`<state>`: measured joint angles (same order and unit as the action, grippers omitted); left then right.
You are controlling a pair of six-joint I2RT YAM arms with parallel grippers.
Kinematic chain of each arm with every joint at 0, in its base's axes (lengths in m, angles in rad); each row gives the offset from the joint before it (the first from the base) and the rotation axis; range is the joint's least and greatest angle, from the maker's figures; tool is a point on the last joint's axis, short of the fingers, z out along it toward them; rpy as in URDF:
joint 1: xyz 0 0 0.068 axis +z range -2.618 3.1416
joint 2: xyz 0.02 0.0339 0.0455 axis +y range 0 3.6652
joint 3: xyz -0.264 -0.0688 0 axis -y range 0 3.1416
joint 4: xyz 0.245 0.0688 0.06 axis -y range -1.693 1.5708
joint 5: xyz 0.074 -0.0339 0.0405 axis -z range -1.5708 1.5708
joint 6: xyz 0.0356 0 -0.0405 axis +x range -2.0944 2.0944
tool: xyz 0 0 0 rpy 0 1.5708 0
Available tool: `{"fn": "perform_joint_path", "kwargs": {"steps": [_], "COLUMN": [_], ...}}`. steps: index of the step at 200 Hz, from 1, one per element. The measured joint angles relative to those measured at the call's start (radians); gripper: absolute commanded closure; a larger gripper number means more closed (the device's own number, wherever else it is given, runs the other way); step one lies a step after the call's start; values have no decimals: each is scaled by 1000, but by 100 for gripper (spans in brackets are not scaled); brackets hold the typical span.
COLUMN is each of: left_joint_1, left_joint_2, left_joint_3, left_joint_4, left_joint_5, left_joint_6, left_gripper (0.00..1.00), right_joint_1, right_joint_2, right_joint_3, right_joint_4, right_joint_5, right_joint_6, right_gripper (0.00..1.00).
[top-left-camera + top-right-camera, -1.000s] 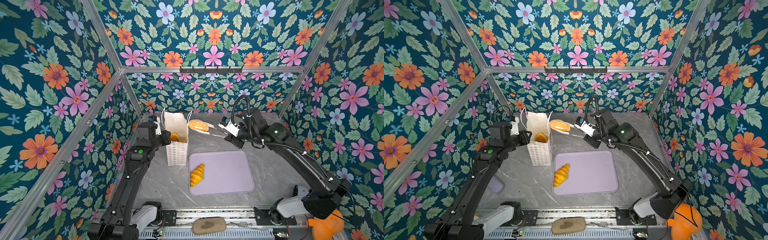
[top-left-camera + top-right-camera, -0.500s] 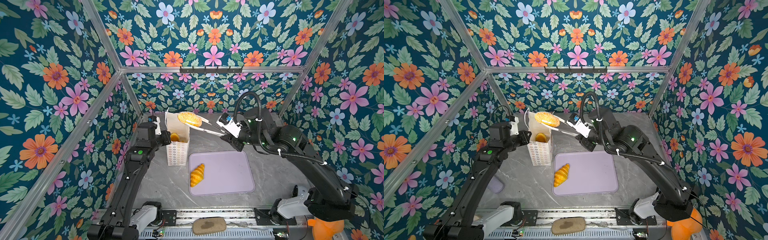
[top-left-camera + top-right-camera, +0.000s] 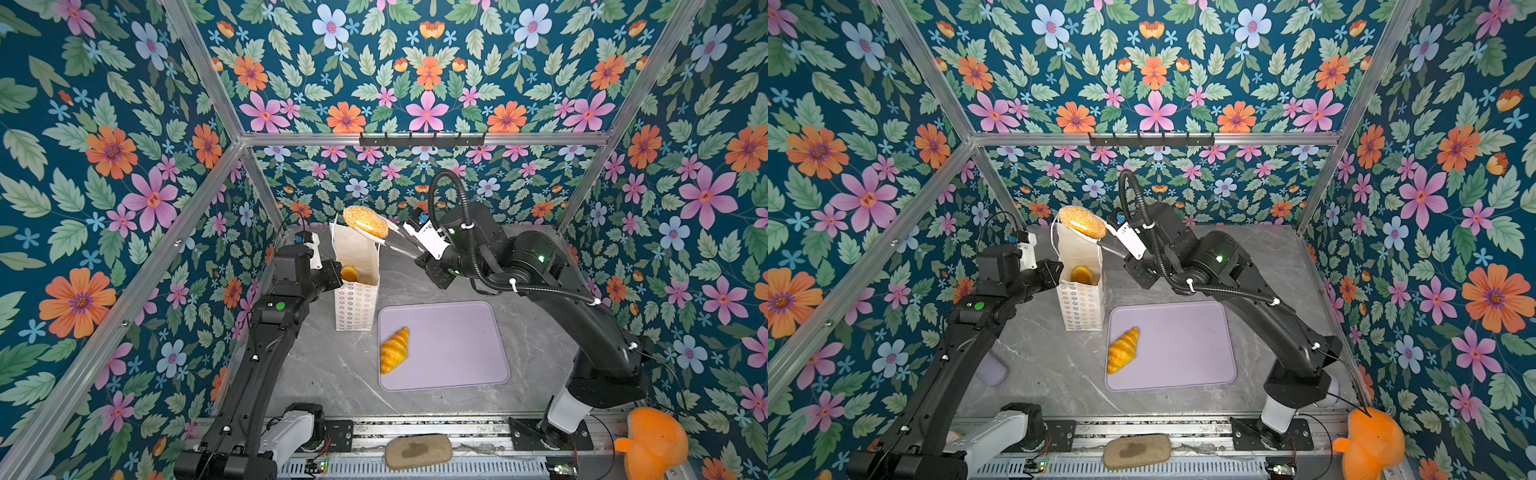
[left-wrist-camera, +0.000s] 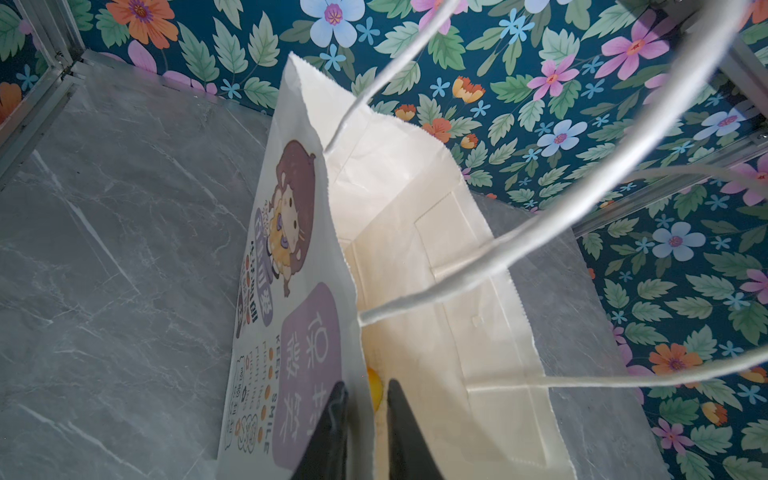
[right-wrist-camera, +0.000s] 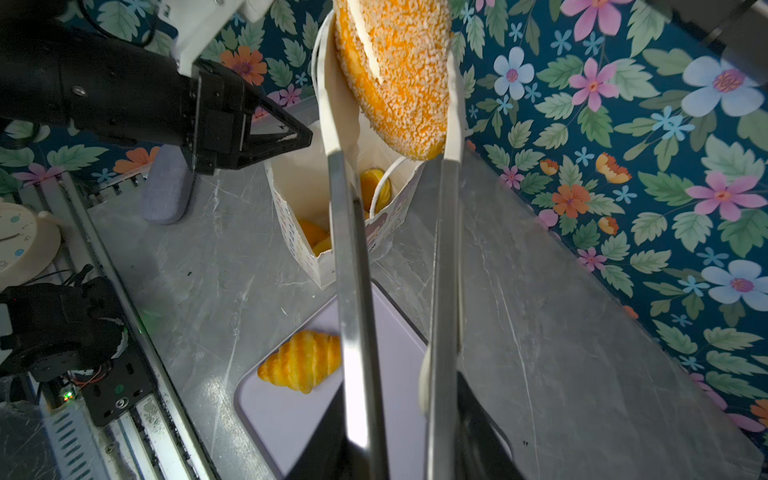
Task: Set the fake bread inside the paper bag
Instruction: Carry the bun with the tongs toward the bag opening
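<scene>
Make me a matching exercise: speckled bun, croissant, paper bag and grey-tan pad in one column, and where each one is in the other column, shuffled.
1 speckled bun
2 croissant
3 paper bag
4 grey-tan pad

A lying on the lilac mat
B on the metal frame at the front
C held in tongs above the bag
D standing upright on the table

Pairs: 1-C, 2-A, 3-D, 4-B

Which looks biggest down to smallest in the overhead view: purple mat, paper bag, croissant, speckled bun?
1. purple mat
2. paper bag
3. croissant and speckled bun look about alike; the bun is raised nearer the camera, so I won't rank them.
</scene>
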<state>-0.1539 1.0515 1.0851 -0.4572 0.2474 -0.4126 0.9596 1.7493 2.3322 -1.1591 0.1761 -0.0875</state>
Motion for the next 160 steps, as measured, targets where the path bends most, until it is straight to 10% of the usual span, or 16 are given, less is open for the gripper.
{"fn": "perform_joint_path", "kwargs": {"steps": [160], "left_joint_1": [0], "left_joint_2": [-13], "left_joint_3": [-18], "left_joint_4": [15], "left_joint_5": [-10], "left_joint_6": [0], "left_gripper": [83], "right_joint_1": [63], "right_joint_2": [110], "right_joint_3": [296], "right_joint_4": [-176], "right_joint_5": [80], "right_joint_6": [223], "right_gripper": [75]}}
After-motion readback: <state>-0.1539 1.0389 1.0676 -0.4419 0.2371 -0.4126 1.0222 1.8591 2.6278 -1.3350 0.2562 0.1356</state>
